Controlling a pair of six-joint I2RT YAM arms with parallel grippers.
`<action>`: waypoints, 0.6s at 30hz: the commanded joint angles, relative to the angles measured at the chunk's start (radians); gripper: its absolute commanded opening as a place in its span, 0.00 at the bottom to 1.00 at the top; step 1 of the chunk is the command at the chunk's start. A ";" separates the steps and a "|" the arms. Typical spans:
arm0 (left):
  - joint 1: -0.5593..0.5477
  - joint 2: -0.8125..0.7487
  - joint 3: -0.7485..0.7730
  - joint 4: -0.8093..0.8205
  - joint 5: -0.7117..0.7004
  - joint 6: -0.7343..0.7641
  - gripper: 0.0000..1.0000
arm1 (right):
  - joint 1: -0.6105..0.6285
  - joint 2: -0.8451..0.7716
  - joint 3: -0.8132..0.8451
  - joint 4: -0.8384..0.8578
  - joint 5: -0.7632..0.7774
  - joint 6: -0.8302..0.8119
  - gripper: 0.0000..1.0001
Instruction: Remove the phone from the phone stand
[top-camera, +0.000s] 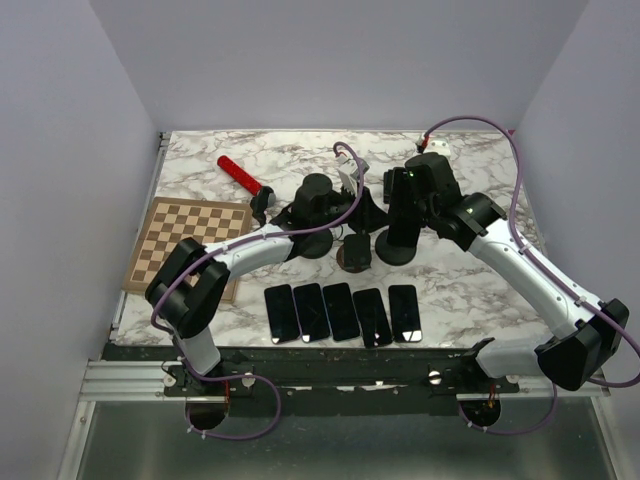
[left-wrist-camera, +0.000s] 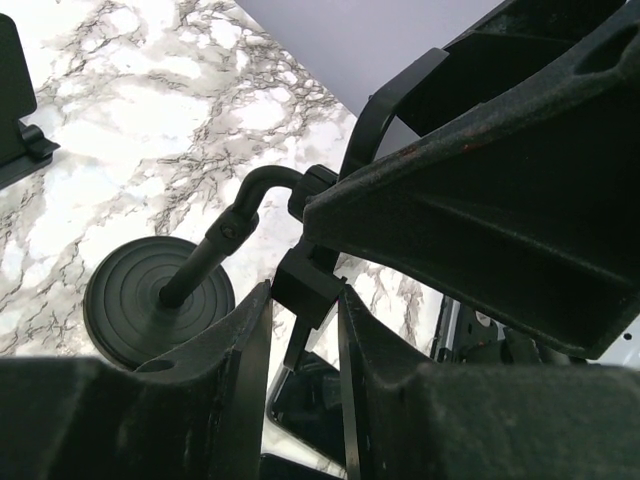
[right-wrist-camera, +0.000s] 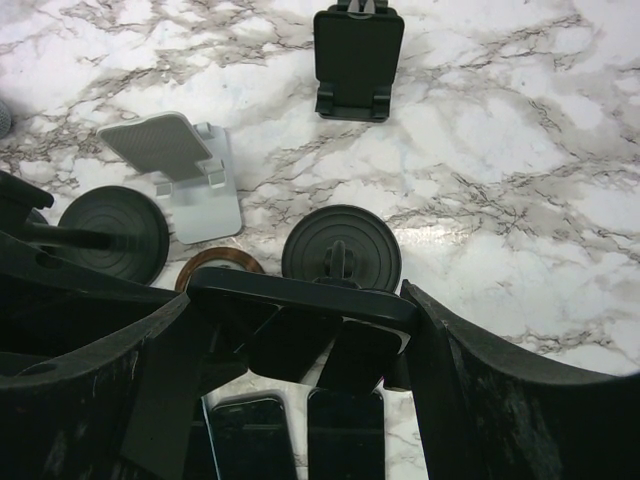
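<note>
The phone (right-wrist-camera: 300, 298) stands edge-on on the phone stand, above its round black base (right-wrist-camera: 341, 250). My right gripper (right-wrist-camera: 300, 345) is shut on the phone, one finger on each of its ends. In the top view this right gripper (top-camera: 405, 205) sits over the stand's base (top-camera: 398, 248). My left gripper (left-wrist-camera: 305, 300) is shut on a black block (left-wrist-camera: 305, 280) of the stand's holder, below the bent neck (left-wrist-camera: 235, 225) that rises from the base (left-wrist-camera: 130, 305). Seen from the top, the left gripper (top-camera: 362, 212) reaches in beside the right one.
Several phones (top-camera: 342, 312) lie in a row near the front edge. A white stand (right-wrist-camera: 190, 175), a black stand (right-wrist-camera: 357, 60), another round base (right-wrist-camera: 112, 232) and a brown ring (right-wrist-camera: 220, 268) surround the work spot. A chessboard (top-camera: 185, 240) and a red object (top-camera: 240, 175) lie at the left.
</note>
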 joint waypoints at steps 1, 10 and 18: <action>0.006 0.012 0.017 0.057 0.057 -0.004 0.00 | -0.002 -0.002 -0.019 0.020 -0.049 -0.036 0.01; 0.084 0.050 0.056 -0.035 0.187 0.010 0.00 | -0.117 -0.072 -0.114 0.135 -0.309 -0.137 0.01; 0.108 0.097 0.085 -0.029 0.282 -0.014 0.00 | -0.194 -0.134 -0.142 0.166 -0.504 -0.176 0.01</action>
